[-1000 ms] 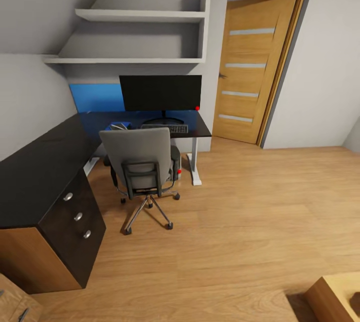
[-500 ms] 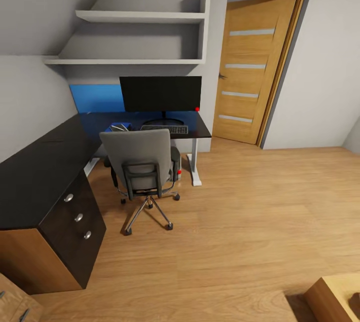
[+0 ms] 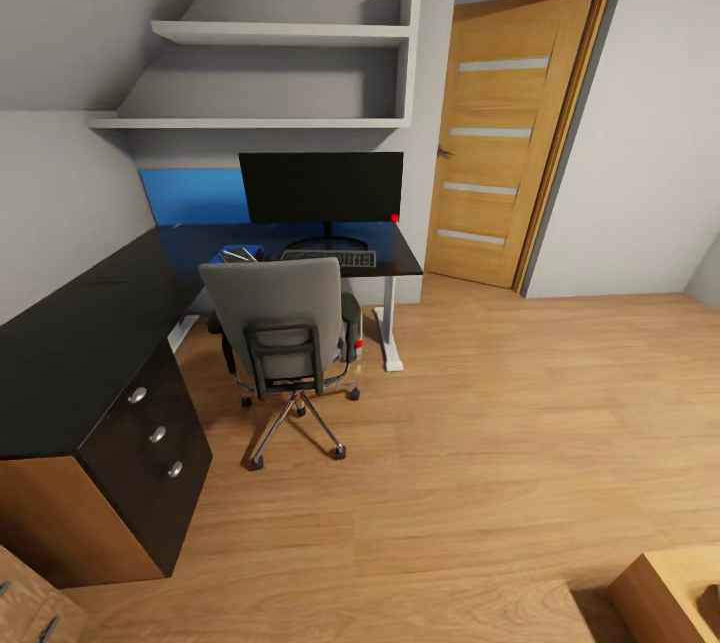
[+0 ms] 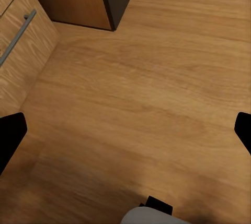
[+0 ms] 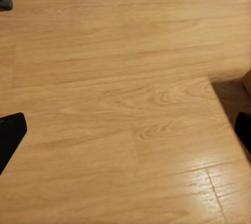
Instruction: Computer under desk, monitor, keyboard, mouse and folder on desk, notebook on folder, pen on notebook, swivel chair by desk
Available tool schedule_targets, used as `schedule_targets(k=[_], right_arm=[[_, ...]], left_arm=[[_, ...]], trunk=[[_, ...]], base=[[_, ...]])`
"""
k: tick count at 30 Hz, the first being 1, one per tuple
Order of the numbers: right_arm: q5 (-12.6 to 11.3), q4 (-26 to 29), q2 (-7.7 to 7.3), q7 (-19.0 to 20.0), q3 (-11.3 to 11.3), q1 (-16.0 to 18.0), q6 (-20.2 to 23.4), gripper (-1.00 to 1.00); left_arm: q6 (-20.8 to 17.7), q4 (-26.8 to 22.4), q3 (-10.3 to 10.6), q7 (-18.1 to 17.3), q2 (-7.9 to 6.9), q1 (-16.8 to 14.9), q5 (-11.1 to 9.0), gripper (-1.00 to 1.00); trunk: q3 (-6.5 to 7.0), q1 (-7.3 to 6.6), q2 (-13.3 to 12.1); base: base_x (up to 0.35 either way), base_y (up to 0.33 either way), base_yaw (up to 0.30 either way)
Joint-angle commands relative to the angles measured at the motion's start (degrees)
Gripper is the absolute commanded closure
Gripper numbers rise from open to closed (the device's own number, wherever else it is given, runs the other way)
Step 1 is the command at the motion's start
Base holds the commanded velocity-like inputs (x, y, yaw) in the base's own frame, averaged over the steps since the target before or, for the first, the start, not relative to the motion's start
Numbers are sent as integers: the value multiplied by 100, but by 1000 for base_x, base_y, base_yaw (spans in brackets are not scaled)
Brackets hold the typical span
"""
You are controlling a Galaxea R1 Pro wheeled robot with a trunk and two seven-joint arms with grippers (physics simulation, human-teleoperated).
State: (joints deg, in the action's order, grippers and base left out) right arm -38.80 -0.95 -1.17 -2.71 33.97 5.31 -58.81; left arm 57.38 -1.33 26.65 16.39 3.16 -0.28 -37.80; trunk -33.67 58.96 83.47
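Nothing has moved: swivel chair (image 3: 287, 323) still faces the desk (image 3: 90, 343).

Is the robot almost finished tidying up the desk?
Partly. The monitor stands on the desk with the keyboard in front of it, and the swivel chair sits close by. Something blue lies left of the keyboard. The chair back hides its seat, and I can't make out a notebook or pen. Both grippers hang open over the floor.

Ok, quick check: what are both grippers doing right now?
Left gripper: open, holding nothing, above the wooden floor.
Right gripper: open, holding nothing.
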Motion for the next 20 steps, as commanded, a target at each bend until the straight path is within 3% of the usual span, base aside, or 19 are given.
schedule_targets(k=[1,20], right_arm=[[-14,-10,1,-28,48,5,-16,-100],[-14,-10,2,-28,48,5,-13,-100]], left_arm=[[10,1,47,40,2,-3,-17,-100],[10,1,50,40,1,0,-17,-100]], trunk=[[-5,0,3],[-5,0,3]], base=[[0,0,0],[0,0,0]])
